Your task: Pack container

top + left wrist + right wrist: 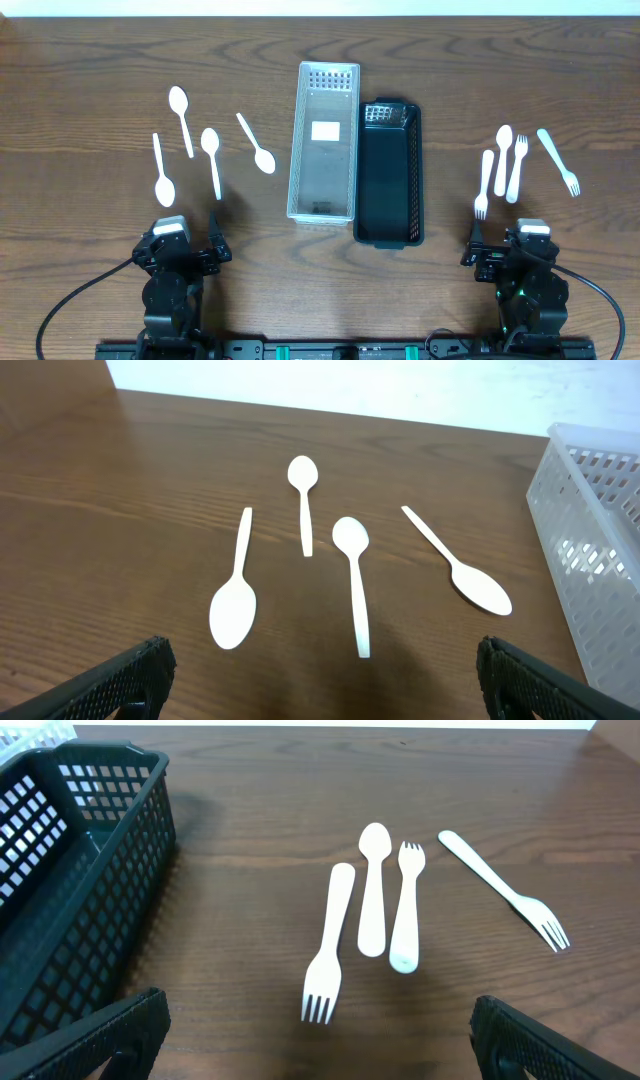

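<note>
1. Task state: packing has not begun. All cutlery lies on the desk [100, 60]. As far as the overhead view shows, neither container holds any.
2. Containers: the clear basket [323, 140] and the black basket [388, 175] stand side by side at the centre of the desk, long walls touching or nearly so. The black basket sits to the right and slightly nearer.
3. Left stock: four white spoons [213, 165] lie left of the clear basket, apart from one another and from the basket.
4. Right stock: three white forks [516, 170] and a lone spoon [502, 160] lie well right of the black basket. The lone spoon lies between two of the forks, just beside them.
5. Left gripper [325, 678]: jaws spread wide and holding nothing, positioned near of the spoons.
6. Right gripper [320, 1035]: jaws spread wide and holding nothing, positioned near of the forks.
7. Remaining work, as a judgement: all eight pieces still need to be picked up and placed. The task line does not say which basket takes which piece.
8. Overhead view only: both basket interiors and both cutlery groups appear together.
9. Left wrist view only: spoon bowls and handles appear close up. Only one corner of the clear basket shows, and the black basket is out of frame.
10. Right wrist view only: the fork tines and the black basket's lattice wall are distinct. The four left-hand spoons are absent.
</note>
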Controlling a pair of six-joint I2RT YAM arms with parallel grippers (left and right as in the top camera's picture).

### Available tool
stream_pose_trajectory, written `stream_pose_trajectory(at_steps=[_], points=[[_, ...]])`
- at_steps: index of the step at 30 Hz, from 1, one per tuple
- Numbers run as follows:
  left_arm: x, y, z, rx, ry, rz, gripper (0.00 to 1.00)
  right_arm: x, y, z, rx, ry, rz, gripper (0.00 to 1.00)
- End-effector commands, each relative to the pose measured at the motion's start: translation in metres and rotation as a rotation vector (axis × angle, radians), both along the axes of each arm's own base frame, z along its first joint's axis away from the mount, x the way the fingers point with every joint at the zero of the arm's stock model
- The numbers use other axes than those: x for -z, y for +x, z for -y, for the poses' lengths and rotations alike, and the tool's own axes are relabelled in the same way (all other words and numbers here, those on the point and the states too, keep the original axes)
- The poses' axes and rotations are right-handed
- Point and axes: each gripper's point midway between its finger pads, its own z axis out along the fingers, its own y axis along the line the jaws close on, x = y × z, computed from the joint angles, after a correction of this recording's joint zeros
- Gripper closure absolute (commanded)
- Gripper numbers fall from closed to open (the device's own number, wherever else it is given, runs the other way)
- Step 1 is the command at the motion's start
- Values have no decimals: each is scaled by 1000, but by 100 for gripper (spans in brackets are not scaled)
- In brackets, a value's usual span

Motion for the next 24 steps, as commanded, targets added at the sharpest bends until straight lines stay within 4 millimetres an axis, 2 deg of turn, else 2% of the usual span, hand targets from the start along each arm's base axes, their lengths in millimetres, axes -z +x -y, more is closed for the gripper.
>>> stream_pose_trajectory(at_steps=[1, 18, 24], points=[[10, 0, -1, -9, -7, -17, 2, 4, 0, 2, 11, 10, -3, 1], [10, 0, -1, -9, -6, -17, 2, 0, 1, 1, 10, 12, 13, 1], [4, 2, -1, -9, -10, 11, 2, 0, 2, -15, -78, 51, 15, 1]])
